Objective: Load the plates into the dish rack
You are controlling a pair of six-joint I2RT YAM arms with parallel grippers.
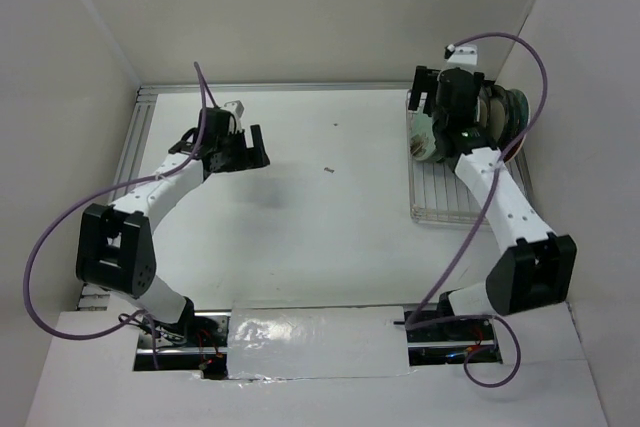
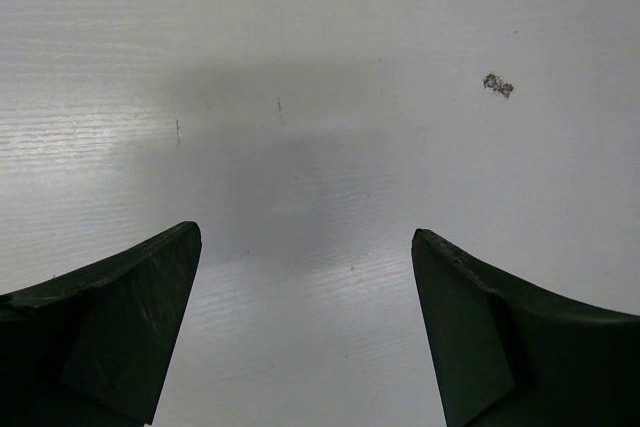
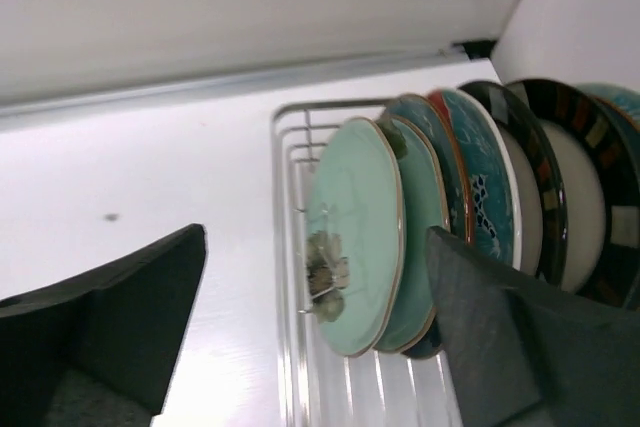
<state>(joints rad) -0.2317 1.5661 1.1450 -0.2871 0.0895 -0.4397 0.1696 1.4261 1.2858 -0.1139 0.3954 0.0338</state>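
Several plates stand on edge in the dish rack (image 1: 445,192) at the far right of the table. In the right wrist view the front one is a pale mint plate with a brown flower (image 3: 355,237). Behind it stand a second mint plate (image 3: 425,202), a dark teal one (image 3: 437,142), a patterned teal one with a pale rim and a cream one with a dark striped rim (image 3: 572,209). My right gripper (image 3: 316,237) is open and empty above the rack's far end (image 1: 440,97). My left gripper (image 1: 245,152) is open and empty over the bare table (image 2: 305,237).
The rack's wire rim (image 3: 288,277) runs along the left of the plates, and its near half (image 1: 440,202) holds no plates. White walls close in the back and both sides. A small dark speck (image 1: 328,170) lies mid-table and also shows in the left wrist view (image 2: 497,85).
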